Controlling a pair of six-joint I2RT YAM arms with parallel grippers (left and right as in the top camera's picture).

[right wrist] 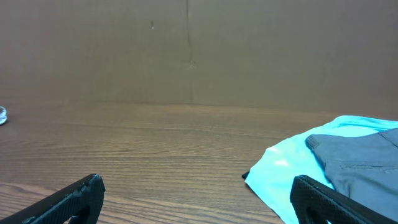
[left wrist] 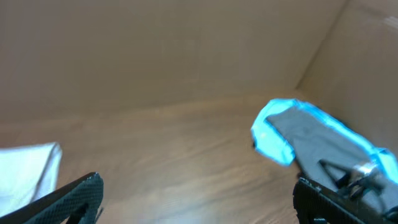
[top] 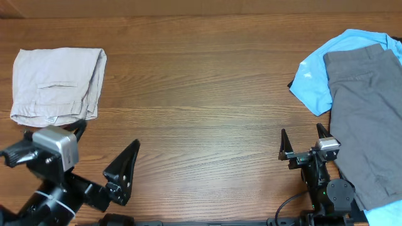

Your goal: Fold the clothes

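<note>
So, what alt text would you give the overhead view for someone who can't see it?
Folded pale beige shorts lie at the left end of a wooden table, and grey trousers rest on a light blue shirt at the right end. Near the bottom edge, the left tool and right tool are open, holding nothing.

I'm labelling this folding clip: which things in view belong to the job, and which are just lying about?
Job: beige shorts, lying folded at far left; left gripper and right gripper, both open and empty.
Lying about: grey trousers, resting on the light blue shirt, at right.
</note>
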